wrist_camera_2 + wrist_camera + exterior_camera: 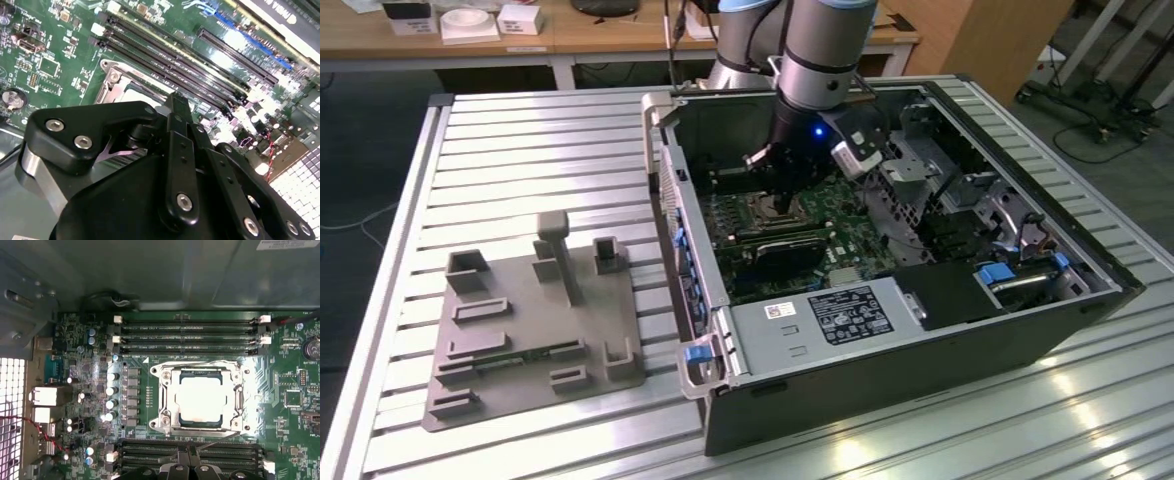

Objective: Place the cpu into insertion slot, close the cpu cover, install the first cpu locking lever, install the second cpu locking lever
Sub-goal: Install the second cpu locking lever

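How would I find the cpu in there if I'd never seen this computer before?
Look inside the open computer case at the green motherboard. Between the rows of long black memory slots sits a square silver cpu cover. The cpu is the flat, pale, shiny square showing through its open centre, plain where everything nearby is bumpy.

exterior high, wrists close, sharing cpu cover [200, 399]

We see an open computer case [881, 330] on a slatted metal bench [534, 150], a grey fixture plate [520, 330] at its nine o'clock.
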Controlling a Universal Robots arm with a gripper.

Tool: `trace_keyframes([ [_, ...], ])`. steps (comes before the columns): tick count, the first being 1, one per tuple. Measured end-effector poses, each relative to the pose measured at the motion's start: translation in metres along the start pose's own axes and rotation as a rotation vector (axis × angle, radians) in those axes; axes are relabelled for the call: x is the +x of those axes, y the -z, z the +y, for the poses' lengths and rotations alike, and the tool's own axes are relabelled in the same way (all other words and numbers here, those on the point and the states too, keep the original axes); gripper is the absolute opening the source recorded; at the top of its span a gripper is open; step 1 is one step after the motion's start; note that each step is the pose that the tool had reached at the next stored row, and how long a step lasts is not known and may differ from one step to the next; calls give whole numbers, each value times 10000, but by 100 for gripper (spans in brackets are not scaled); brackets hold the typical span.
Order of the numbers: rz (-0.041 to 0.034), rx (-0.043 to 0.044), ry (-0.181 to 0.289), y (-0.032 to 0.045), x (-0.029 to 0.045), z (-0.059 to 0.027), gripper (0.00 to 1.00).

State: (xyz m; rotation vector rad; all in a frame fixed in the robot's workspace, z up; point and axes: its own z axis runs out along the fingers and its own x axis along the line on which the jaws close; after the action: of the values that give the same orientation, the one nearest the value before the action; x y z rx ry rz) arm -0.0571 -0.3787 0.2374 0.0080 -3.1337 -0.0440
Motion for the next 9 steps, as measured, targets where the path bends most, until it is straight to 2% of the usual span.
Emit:
trace_keyframes([
  [3,0,-36,0,-9,22,-16,10],
  [9,0,-178,2,-25,70,-34,10],
])
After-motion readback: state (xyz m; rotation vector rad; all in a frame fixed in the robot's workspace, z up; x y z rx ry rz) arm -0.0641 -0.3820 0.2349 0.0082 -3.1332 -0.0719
